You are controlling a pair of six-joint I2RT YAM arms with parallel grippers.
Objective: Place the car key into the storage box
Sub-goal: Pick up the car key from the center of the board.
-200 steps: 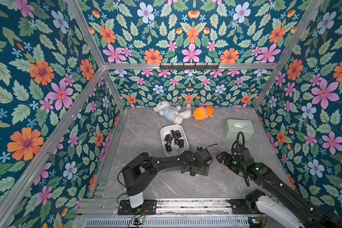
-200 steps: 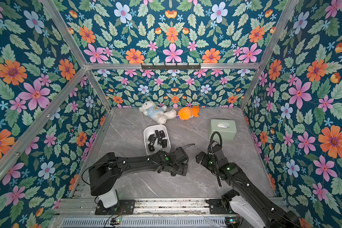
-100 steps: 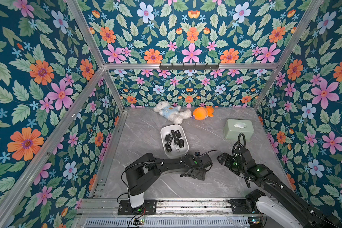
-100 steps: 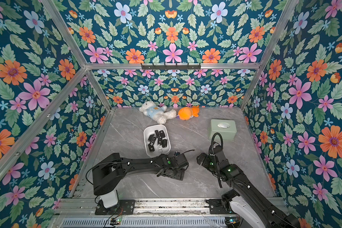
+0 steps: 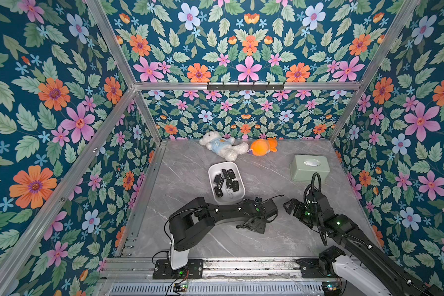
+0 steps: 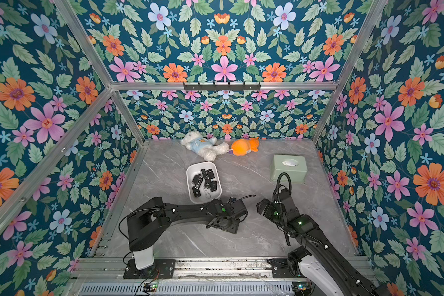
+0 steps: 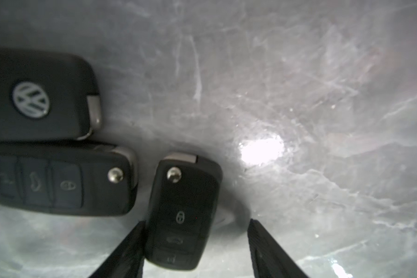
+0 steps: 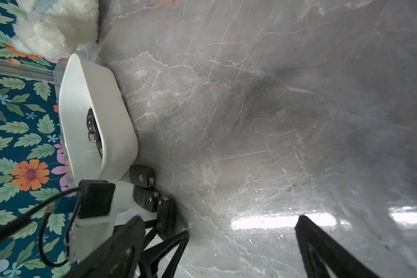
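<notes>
The car key (image 7: 183, 211), a black flip fob with its three buttons facing up, lies flat on the grey marble-patterned tabletop (image 7: 299, 96), outside the storage box (image 5: 223, 165). The left gripper (image 7: 197, 221) stands low over it with its jaws spread to either side of the fob's button end. One finger (image 7: 133, 243) touches the fob's edge and the opposite one stands apart from it with bare table between, so nothing is pinched. Just beside the car key lie two more black fobs: a three-button fob (image 7: 60, 178) and, right against that one, a Volkswagen-badged fob (image 7: 39, 96), logo up. In the right wrist view the badged one sits just beside the end of the white box nearest the arms. In both top views the left arm's wrist (image 5: 260, 208) hides all three. The storage box holds several black key fobs (image 5: 226, 182). The right gripper (image 8: 220, 217) is close by the left one, jaws wide apart and holding nothing. At the far edge of the tabletop lie a white plush bear (image 5: 221, 146) and an orange plush toy (image 5: 260, 147); a sage-green box (image 5: 309, 167) stands toward the right
</notes>
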